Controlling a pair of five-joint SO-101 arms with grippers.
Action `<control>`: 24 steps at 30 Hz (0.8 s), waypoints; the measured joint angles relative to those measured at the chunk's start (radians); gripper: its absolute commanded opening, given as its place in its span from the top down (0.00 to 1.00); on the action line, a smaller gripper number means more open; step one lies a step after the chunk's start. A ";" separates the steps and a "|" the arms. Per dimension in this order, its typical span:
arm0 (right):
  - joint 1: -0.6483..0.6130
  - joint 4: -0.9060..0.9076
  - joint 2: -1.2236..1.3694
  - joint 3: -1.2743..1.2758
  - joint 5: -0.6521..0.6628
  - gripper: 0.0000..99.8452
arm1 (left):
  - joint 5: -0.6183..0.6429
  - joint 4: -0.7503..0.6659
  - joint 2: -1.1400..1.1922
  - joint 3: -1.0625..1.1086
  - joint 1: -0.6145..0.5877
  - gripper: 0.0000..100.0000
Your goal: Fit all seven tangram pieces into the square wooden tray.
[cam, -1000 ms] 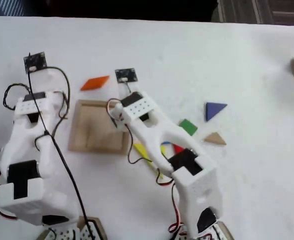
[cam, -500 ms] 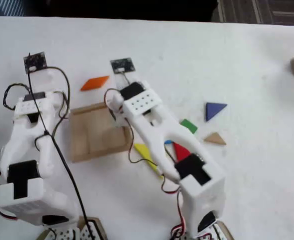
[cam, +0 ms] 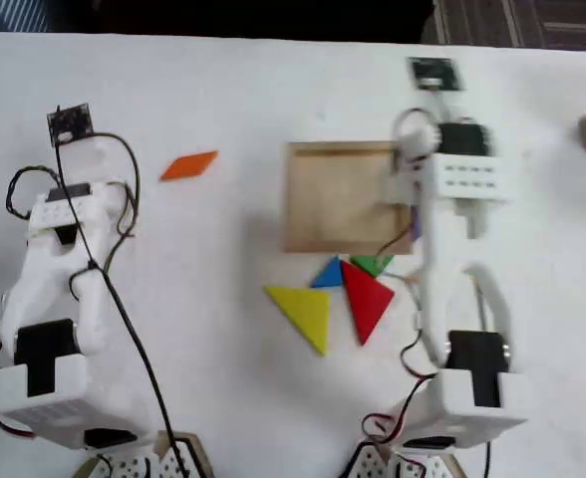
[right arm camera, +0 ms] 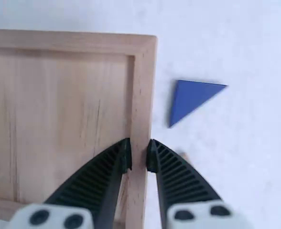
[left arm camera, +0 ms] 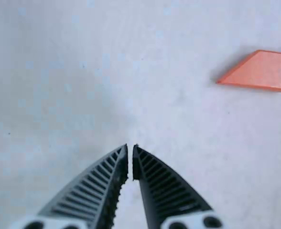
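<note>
High view: wooden tray (cam: 338, 199) lies mid-table, with the right gripper (cam: 404, 192) at its right rim. Yellow triangle (cam: 303, 314) and red triangle (cam: 366, 297) sit just beside the tray's near edge.

Left wrist view: left gripper (left arm camera: 130, 155) has its tips almost touching over the white table (left arm camera: 83, 71). Orange piece (left arm camera: 259, 70) lies well apart.

Right wrist view: the right gripper (right arm camera: 138, 155) is clamped across the tray (right arm camera: 59, 105) rim, 1 finger inside and 1 outside. Blue triangle (right arm camera: 190, 99) lies near, outside the tray.
</note>
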 measured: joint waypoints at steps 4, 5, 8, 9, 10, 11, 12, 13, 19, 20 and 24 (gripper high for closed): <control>0.201 0.000 0.000 0.000 0.175 0.98 | 0.000 0.000 0.000 0.000 0.000 0.95; 0.242 0.000 0.000 -0.003 0.218 0.98 | 0.000 0.000 0.000 0.000 0.000 0.95; 0.368 0.000 0.014 -0.052 0.321 0.98 | 0.000 0.000 0.000 0.000 0.000 0.95; 0.410 0.000 0.028 -0.078 0.354 0.98 | 0.000 0.000 0.000 0.000 0.000 0.95; 0.446 0.000 0.043 -0.106 0.388 0.98 | 0.000 0.000 0.000 0.000 0.000 0.95; 0.482 0.000 0.060 -0.132 0.422 0.98 | 0.000 0.000 0.000 0.000 0.000 0.95; 0.509 0.000 0.081 -0.160 0.453 0.98 | 0.000 0.000 0.000 0.000 0.000 0.95; 0.534 0.000 0.106 -0.189 0.480 0.98 | 0.000 0.000 0.000 0.000 0.000 0.95; 0.608 0.000 0.292 -0.342 0.654 0.98 | 0.000 0.000 0.000 0.000 0.000 0.95; 0.614 0.000 0.328 -0.365 0.674 0.98 | 0.000 0.000 0.000 0.000 0.000 0.95; 0.634 0.000 0.479 -0.463 0.707 0.98 | 0.000 0.000 0.000 0.000 0.000 0.95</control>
